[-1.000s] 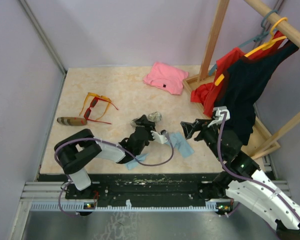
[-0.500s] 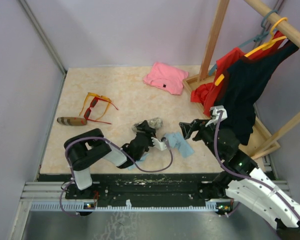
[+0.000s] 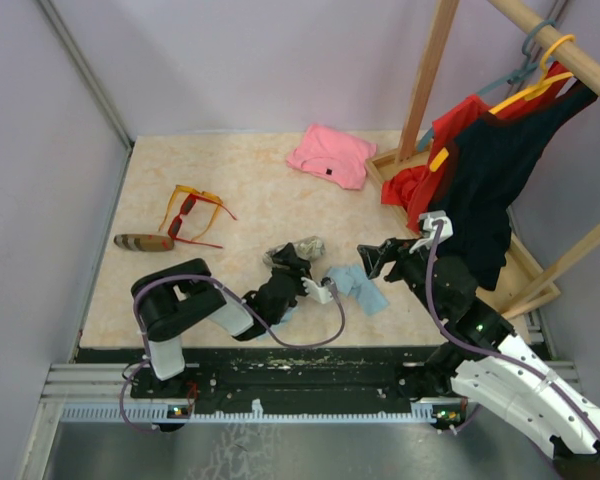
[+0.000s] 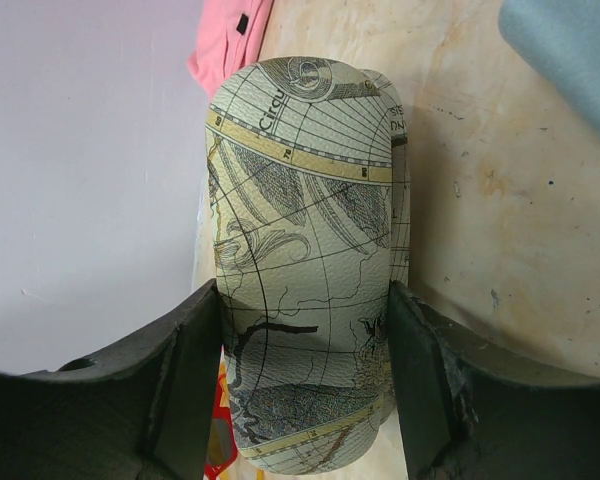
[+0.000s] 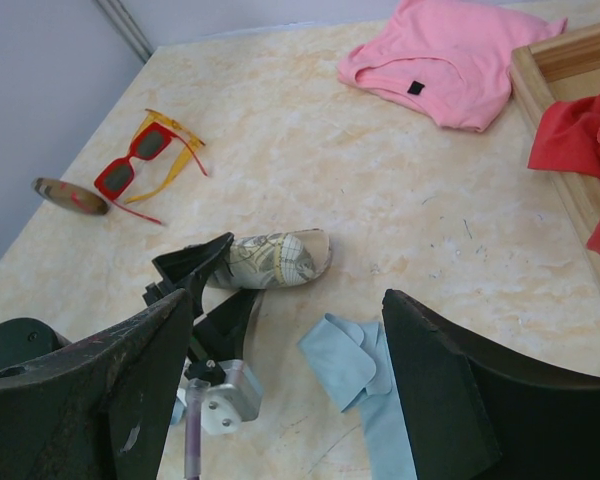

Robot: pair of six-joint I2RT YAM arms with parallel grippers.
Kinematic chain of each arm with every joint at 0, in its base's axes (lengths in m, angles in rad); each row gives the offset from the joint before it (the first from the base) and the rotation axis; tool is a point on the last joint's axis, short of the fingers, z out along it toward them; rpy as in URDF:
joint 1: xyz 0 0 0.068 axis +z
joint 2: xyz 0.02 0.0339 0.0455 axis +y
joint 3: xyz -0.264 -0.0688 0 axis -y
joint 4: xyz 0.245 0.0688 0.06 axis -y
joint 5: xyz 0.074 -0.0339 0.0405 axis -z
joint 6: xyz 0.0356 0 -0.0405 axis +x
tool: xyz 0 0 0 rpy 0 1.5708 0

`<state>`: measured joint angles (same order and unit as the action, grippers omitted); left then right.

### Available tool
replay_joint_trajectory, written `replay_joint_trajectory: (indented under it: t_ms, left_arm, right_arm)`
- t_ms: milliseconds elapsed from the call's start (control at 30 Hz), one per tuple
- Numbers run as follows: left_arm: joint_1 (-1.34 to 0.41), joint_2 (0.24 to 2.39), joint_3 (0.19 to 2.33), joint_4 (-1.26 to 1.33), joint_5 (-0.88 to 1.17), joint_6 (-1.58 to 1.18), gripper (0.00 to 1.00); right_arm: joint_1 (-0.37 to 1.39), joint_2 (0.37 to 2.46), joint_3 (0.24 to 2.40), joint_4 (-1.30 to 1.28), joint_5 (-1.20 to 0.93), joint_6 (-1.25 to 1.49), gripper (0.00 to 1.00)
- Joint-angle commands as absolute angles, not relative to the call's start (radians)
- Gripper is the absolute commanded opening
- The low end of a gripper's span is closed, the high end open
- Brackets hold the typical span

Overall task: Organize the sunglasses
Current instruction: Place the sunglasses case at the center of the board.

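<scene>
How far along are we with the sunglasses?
Nothing looks finished yet. In hand: the left gripper is shut on the map-patterned case, while the right gripper hangs open near the blue cloth. Left to do: the red sunglasses and orange sunglasses lie loose at the far left beside the brown case, neither put away.

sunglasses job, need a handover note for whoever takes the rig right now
Left gripper: shut on the map-print case, mid-table.
Right gripper: open, empty, over the light blue cloth.
Red sunglasses and orange sunglasses: lying together at the far left, near the brown case, untouched.
Done: neither pair cased.
Left: likely get both pairs into cases.
</scene>
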<state>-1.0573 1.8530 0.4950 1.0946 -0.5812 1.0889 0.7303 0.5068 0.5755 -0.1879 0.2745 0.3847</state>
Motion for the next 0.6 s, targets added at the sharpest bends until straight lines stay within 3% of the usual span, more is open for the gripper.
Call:
replay_joint_trajectory:
  t_ms: [0,400,567]
  left_arm:
    - [-1.07,1.842,0.489,1.114,-0.593,1.032,0.47]
    - [-1.09,1.796,0.508,0.97,-0.578,0.95,0.76]
    - [-1.1,1.778,0.509,0.943,-0.588,0.937,0.8]
  right_arm:
    - [0.729,0.512,0.607,-0.164,0.27,0.367,0.77]
    - [0.728,0.515,0.617,-0.177,0.276,0.358,0.77]
    - [0.729,0.513,0.619,-0.184,0.281,0.355,0.77]
